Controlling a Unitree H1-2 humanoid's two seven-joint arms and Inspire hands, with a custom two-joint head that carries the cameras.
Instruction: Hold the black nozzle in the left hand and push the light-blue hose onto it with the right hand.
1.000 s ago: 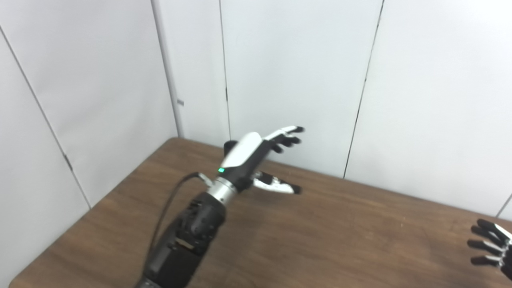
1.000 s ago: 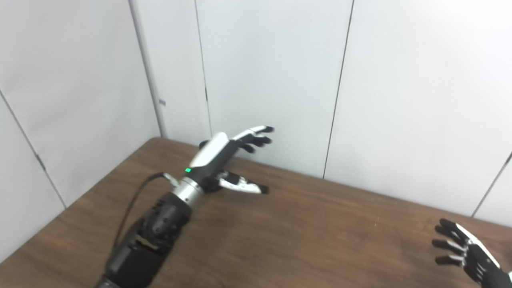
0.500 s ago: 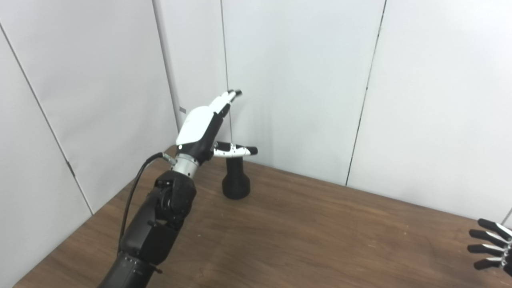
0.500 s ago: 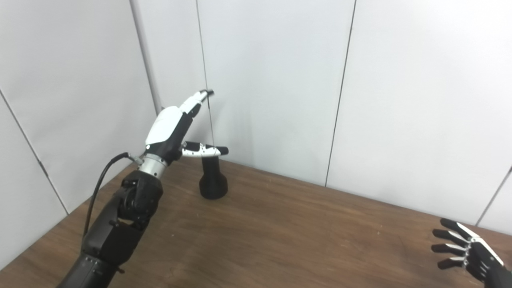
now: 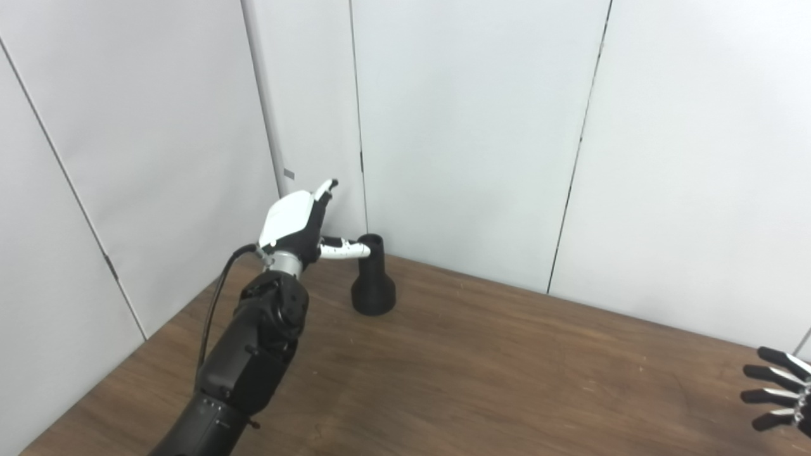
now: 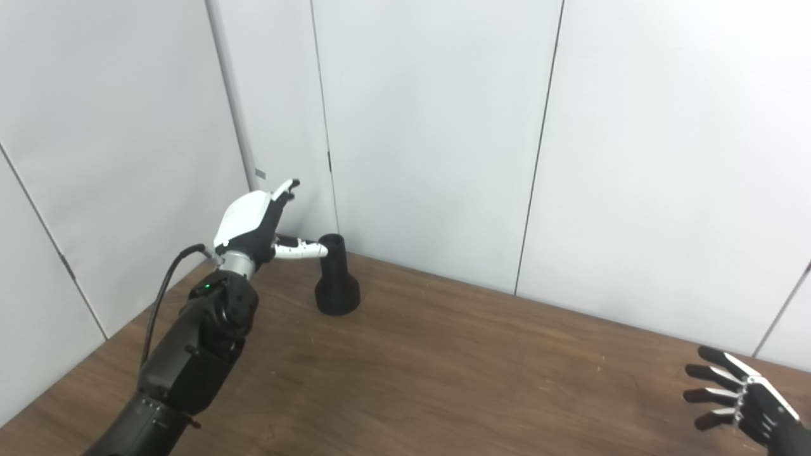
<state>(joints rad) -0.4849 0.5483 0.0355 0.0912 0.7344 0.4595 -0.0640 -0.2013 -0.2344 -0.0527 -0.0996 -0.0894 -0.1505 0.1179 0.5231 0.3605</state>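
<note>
Two robot hands are in view, and neither holds anything, so I judge the task to be at its very start. The left robot hand point(image 5: 294, 221) is raised above the far left corner of the desk point(image 5: 507, 380), spread wide with its fingers point(image 5: 326, 188) pointing up toward the wall panels point(image 5: 475, 126) and its thumb reaching sideways. Just beside it, at the thumb's tip, stands the black nozzle point(image 5: 373, 278), upright on its wide base with the narrow open neck on top; the thumb looks to be at the neck, though whether it touches cannot be told. No grasp is made: the fingers are not around the neck. Well away, at the opposite near edge of the desk, the right robot hand point(image 6: 738, 399) hovers with its fingers apart, also empty and only partly in view. The light-blue hose shows in neither view, so its place is unknown. Everything is left to do: closing the left robot hand on the nozzle, picking up the hose with the right, and pushing it on.
</note>
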